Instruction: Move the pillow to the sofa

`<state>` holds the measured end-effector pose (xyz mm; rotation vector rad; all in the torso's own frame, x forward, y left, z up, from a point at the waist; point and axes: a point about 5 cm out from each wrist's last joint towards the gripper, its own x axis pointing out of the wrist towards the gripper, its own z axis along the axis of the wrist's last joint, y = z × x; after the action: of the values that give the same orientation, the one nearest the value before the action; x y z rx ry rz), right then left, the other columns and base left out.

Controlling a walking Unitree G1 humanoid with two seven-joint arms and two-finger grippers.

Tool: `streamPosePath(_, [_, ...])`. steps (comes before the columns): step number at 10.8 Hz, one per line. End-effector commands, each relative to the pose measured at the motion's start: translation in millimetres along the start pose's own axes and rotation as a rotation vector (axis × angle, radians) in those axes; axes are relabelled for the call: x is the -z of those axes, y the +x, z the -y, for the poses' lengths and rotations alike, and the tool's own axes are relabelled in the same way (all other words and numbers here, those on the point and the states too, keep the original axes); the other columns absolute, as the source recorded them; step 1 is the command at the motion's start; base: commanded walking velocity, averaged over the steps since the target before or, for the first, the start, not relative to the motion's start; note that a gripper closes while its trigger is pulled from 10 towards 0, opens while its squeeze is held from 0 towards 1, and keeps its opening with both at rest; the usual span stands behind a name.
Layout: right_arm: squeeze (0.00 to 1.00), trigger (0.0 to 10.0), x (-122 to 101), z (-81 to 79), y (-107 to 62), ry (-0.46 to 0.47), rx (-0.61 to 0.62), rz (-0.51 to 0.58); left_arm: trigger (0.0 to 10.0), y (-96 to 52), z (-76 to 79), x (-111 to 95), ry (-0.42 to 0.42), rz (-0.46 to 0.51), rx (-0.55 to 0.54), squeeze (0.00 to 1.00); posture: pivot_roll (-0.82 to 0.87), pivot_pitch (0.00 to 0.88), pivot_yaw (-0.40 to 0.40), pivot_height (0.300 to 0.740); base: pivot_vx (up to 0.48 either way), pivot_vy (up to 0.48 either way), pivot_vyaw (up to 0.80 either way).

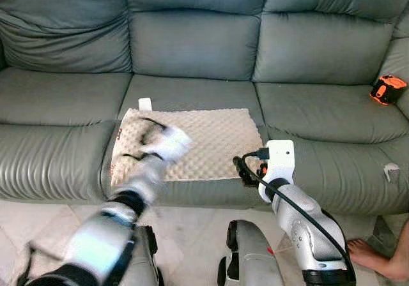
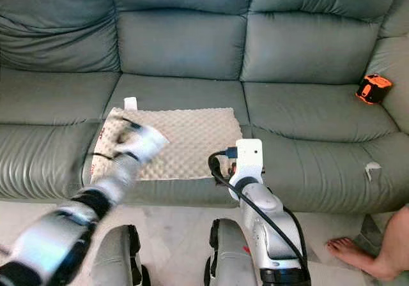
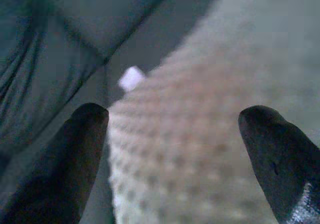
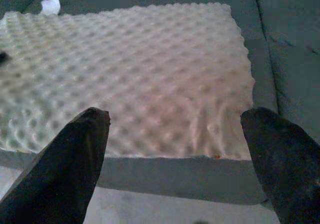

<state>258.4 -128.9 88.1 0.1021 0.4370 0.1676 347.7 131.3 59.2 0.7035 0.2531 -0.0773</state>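
Observation:
A cream, bumpy flat pillow (image 1: 204,139) lies on the middle seat of the grey-green sofa (image 1: 192,43), a white tag (image 1: 145,103) at its back left corner. My left gripper (image 1: 142,139), blurred, hovers over the pillow's left part; its fingers (image 3: 75,154) stand open with the pillow's surface (image 3: 190,134) between them. At the pillow's front right corner my right gripper (image 1: 245,168) is low before the seat edge. Its fingers (image 4: 75,159) are open and empty, just short of the pillow's front edge (image 4: 150,94).
An orange and black tape measure (image 1: 388,89) rests on the right seat. A person's bare foot (image 1: 377,257) stands on the tiled floor at the lower right. A small white scrap (image 1: 391,169) sits on the right seat's front.

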Motion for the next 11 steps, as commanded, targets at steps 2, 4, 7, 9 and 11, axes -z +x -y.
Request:
streamPosePath(2, [0.0,10.0,3.3,2.3,2.8,0.0,0.003,-0.01,10.0,-5.3,-26.1,17.1,-0.232,-0.045,-0.121,0.0,-0.05,0.053,-0.069,0.615,0.0,0.0,0.0])
streamPosePath(4, [0.0,10.0,1.7,1.3,8.9,-0.002,-0.009,-0.009,10.0,-21.4,-28.2,55.0,-0.414,-0.227,-0.093,0.0,-0.01,0.049,-0.078,0.615,0.0,0.0,0.0])
streamPosePath(7, [0.0,10.0,3.5,2.3,12.4,-0.005,-0.019,-0.013,10.0,-49.9,-42.1,86.9,-0.436,-0.334,-0.073,0.0,0.03,0.056,-0.084,0.615,0.0,0.0,0.0])
streamPosePath(9, [0.0,10.0,4.3,6.3,17.2,-0.008,-0.014,-0.017,10.0,-80.8,-45.7,98.2,-0.402,-0.373,-0.037,0.0,0.05,0.072,-0.087,0.615,0.0,0.0,0.0])
streamPosePath(11, [0.0,10.0,2.3,5.4,18.3,-0.012,-0.019,-0.011,10.0,-79.9,-29.7,97.3,-0.337,-0.385,0.059,0.0,0.03,0.077,-0.096,0.615,0.0,0.0,0.0])
